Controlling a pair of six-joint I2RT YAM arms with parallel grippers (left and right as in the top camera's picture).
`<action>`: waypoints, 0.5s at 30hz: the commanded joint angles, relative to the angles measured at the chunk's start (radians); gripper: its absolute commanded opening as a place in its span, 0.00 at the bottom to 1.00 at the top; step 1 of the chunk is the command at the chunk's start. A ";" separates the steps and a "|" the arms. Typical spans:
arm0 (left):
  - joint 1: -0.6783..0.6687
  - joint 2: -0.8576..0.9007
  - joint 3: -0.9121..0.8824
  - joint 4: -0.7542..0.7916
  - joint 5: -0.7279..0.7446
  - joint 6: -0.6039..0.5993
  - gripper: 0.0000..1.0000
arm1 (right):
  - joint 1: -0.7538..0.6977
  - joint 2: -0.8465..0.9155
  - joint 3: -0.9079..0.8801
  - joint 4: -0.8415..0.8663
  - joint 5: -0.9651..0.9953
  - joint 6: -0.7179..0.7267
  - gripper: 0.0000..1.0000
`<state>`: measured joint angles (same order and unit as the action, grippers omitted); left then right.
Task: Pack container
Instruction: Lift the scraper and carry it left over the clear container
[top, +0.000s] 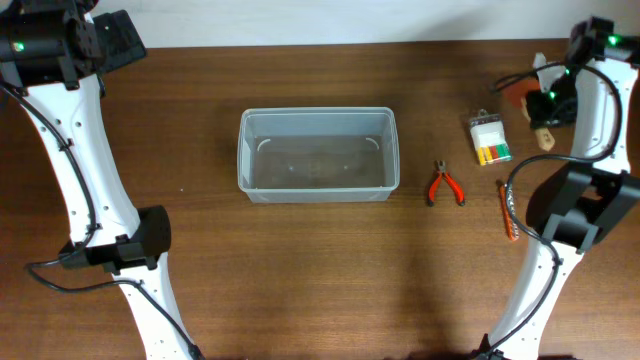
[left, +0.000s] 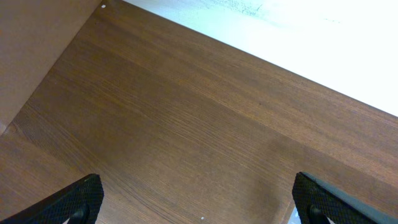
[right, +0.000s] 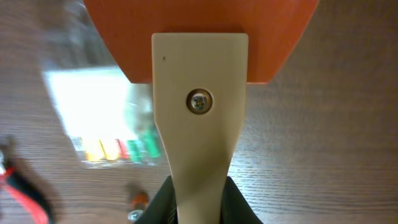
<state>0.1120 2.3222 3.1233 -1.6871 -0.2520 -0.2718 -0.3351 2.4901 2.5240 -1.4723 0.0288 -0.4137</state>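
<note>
right gripper (right: 198, 202) clamped on a scraper (right: 199, 124) by its handle near the bench's (top: 320, 280) right edge; clear container (top: 318, 112) sits mid-bench, well to its left, long side crosswise. left gripper (left: 199, 202) apart, empty.

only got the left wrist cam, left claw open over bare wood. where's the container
observer: The overhead view shows the container in the middle of the table, with nothing visible inside it.
operator: ok, is the right claw holding anything
observer: Yes. The right claw is shut on the cream handle of a scraper with an orange blade, at the table's far right corner.
</note>
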 joint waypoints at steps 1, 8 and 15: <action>0.007 -0.030 0.000 0.000 -0.018 0.012 0.99 | 0.060 -0.044 0.108 -0.034 -0.013 0.011 0.06; 0.007 -0.030 0.000 0.000 -0.018 0.012 0.99 | 0.189 -0.105 0.183 -0.084 -0.055 0.011 0.07; 0.007 -0.030 0.000 0.000 -0.018 0.012 0.99 | 0.355 -0.149 0.184 -0.127 -0.055 0.007 0.07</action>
<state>0.1120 2.3222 3.1233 -1.6871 -0.2520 -0.2718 -0.0547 2.4069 2.6816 -1.5848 -0.0059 -0.4137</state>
